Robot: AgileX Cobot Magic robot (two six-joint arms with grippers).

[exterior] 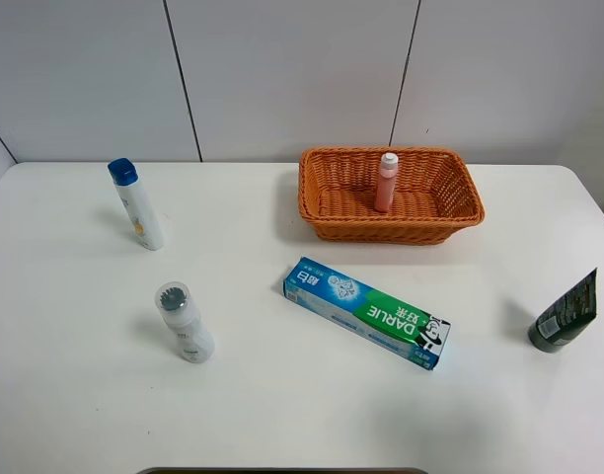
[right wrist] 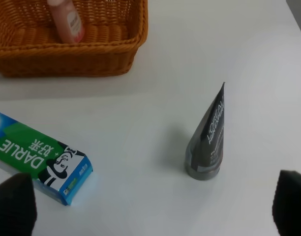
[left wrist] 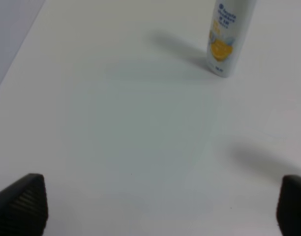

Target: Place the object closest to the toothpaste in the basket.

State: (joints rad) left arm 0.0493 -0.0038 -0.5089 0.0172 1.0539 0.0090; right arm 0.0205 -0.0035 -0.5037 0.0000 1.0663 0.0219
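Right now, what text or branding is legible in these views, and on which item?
"DARLIE" plus Chinese characters: toothpaste box, also readable in the right wrist view.
"L'OREAL", reading up its side: dark tube; smaller print below it is too small.
Blue-capped bottle: orange graphic, print blurred.
Pink bottle in the basket: label illegible.
Clear-capped bottle: nothing readable.

Toothpaste box (exterior: 367, 312): blue, green and white carton, lying flat on the white table, set diagonally, its left end farther back and its right end nearer, just in front of the basket. Basket (exterior: 464, 188): orange woven wicker, rectangular, upright at the far centre-right of the table. Pink tube (exterior: 386, 182): white cap uppermost, standing upright inside the basket, around its middle.
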